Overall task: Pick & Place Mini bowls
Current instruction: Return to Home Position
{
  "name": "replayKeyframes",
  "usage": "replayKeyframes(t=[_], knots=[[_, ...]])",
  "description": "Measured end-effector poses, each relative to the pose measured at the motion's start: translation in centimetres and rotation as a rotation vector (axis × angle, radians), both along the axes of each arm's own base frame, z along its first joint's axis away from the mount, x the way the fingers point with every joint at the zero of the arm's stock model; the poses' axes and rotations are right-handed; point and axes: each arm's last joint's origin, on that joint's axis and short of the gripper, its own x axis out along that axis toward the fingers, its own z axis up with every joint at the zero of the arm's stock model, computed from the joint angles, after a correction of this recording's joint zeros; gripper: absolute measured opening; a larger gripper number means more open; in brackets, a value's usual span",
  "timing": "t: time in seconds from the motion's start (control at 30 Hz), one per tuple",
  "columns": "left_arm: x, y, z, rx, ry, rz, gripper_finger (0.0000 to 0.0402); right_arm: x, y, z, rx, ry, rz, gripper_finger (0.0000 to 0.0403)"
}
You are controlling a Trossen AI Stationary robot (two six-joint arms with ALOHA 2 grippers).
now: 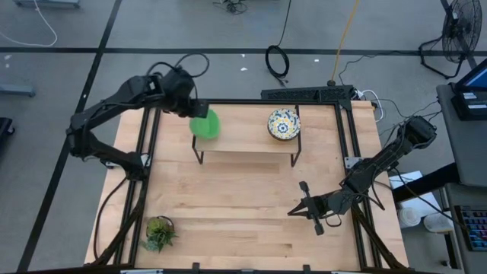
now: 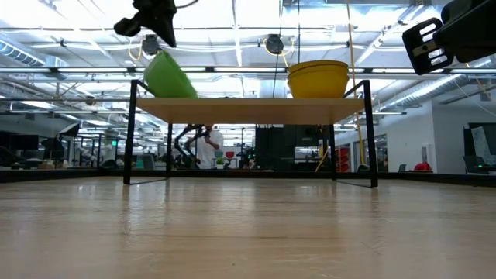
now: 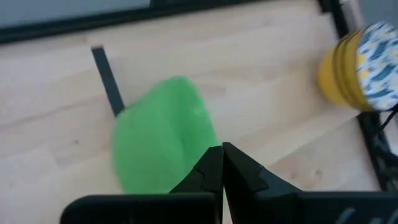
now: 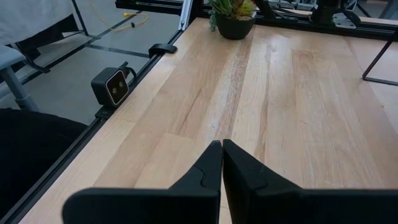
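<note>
Left tool (image 3: 222, 152): fingers pressed together, pinching the rim of the tilted green bowls (image 1: 205, 125). Contact visible between the two.

Right beneath that tool, green bowls at the left end of the shelf (image 1: 243, 137), close to its edge. From table height, plainly tilted rather than flat. Impossible to count how many nested there.

Farther along the shelf, well apart from the left tool, floral bowls (image 1: 283, 124): yellow outside, upright and level near the other end.

Right tool (image 4: 222, 148): likewise closed tight, but empty, hanging above the table (image 1: 228, 221), well clear of the shelf and of every bowl.

Placing apparently still under way, with the green bowls yet to be set down flat and released. Main hazard, probably, the leaning green pile so near the shelf's end. Likely needs little to slide or tip off: a brush from the left tool or its wrist while pulling away, or a jolt through the shelf frame. Once they are released, safer to rise straight up before swinging back. Little risk on the right side, given nothing near that tool.
</note>
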Motion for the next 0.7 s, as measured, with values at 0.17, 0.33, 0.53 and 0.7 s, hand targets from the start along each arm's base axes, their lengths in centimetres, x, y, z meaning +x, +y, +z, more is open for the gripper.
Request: replayKeyframes(t=[0.17,0.33,0.53,0.7], knots=[[-0.2,-0.2,0.3,0.052,-0.001,0.024,0.0005,0.0,0.0,0.0,0.000,0.000,0.000,0.0002],[0.3,-0.1,-0.1,0.044,0.023,0.001,0.0005,0.0,0.0,0.0,0.000,0.000,0.000,0.0002],[0.5,0.0,0.1,0.070,-0.004,-0.029,0.0006,0.0,0.0,0.0,0.000,0.000,0.000,0.0002],[0.9,-2.1,2.4,0.311,-0.119,-0.201,0.0006,0.0,0.0,0.0,-0.001,0.002,0.000,0.0002]])
